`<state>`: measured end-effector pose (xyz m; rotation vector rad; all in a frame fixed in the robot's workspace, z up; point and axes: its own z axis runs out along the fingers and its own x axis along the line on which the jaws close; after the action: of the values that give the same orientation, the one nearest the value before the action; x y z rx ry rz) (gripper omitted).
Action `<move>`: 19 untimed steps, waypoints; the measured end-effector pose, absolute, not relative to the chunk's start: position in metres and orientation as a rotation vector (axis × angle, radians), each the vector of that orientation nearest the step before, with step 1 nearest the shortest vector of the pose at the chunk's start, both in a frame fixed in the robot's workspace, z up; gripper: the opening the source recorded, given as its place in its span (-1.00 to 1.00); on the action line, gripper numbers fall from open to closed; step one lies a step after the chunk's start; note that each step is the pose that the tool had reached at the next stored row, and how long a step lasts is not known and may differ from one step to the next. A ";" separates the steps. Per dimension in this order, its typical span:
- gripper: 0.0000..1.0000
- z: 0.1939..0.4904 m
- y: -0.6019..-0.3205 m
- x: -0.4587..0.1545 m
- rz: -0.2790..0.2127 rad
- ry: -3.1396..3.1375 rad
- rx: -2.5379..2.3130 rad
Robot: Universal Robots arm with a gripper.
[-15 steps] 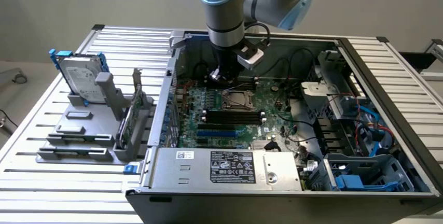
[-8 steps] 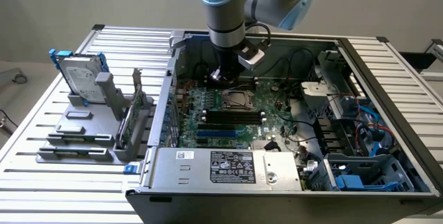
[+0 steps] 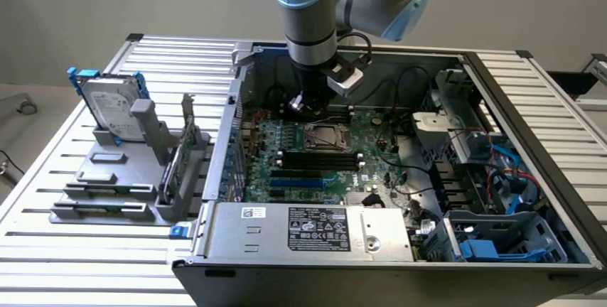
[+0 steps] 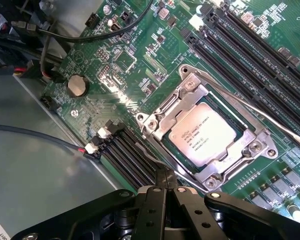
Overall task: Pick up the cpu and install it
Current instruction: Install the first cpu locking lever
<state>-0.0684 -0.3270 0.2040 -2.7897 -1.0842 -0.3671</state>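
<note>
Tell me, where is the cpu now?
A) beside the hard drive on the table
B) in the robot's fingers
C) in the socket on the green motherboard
C: the cpu lies flat inside the socket's metal frame on the motherboard, apart from the shut fingers.

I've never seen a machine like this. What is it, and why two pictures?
It is a robot arm, reaching down into an open computer case that lies on a metal table. One picture is taken from off the arm; the other from a camera on its wrist, looking at the green motherboard. The silvery square there is the cpu, sitting in its metal-framed socket. The black jaws are shut, close beside the socket, holding nothing I can see. A hard drive stands on a rack.
</note>
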 end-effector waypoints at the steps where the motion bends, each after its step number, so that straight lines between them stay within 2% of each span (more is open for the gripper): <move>1: -0.78 0.204 -0.327 -0.068 -0.367 -1.084 -2.790; 19: -0.78 0.201 -0.327 -0.067 -0.367 -1.087 -2.794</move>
<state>-0.0665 -0.3269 0.2009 -2.7937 -1.0865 -0.3666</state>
